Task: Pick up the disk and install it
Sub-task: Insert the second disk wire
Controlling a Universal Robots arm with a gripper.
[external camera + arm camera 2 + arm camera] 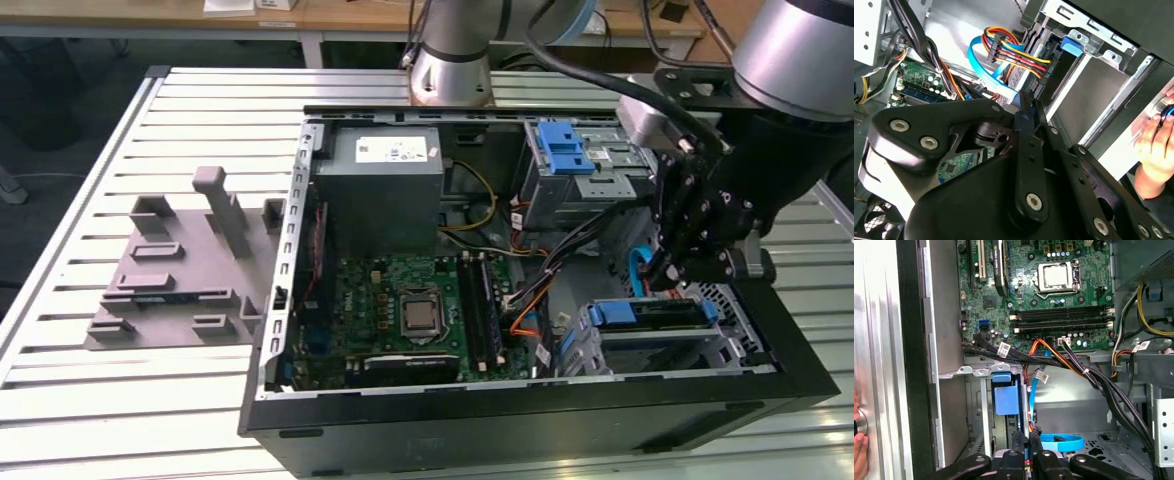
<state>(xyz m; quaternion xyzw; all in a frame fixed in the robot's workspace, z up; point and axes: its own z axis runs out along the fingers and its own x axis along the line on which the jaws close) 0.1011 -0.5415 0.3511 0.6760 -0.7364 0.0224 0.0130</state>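
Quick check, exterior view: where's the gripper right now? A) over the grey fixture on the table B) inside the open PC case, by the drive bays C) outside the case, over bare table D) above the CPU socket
B: the gripper hangs inside the open PC case, just above the blue-fronted drive bay.

Arm's black wrist blocks part of the PC case (534,420) in the exterior view, so the corner behind it is hidden. Gripper (681,272) sits down among cables there; jaws are closed or nearly so, but whether they grip anything is unclear. In the second wrist view the gripper's linkage covers most of the motherboard (919,80). Disk (647,318) in the bay beside the motherboard: just blue carrier edge showing, label hidden. A hand (1156,150) is cut off by the frame edge just outside the case wall. Worktop (160,400) runs off-frame.
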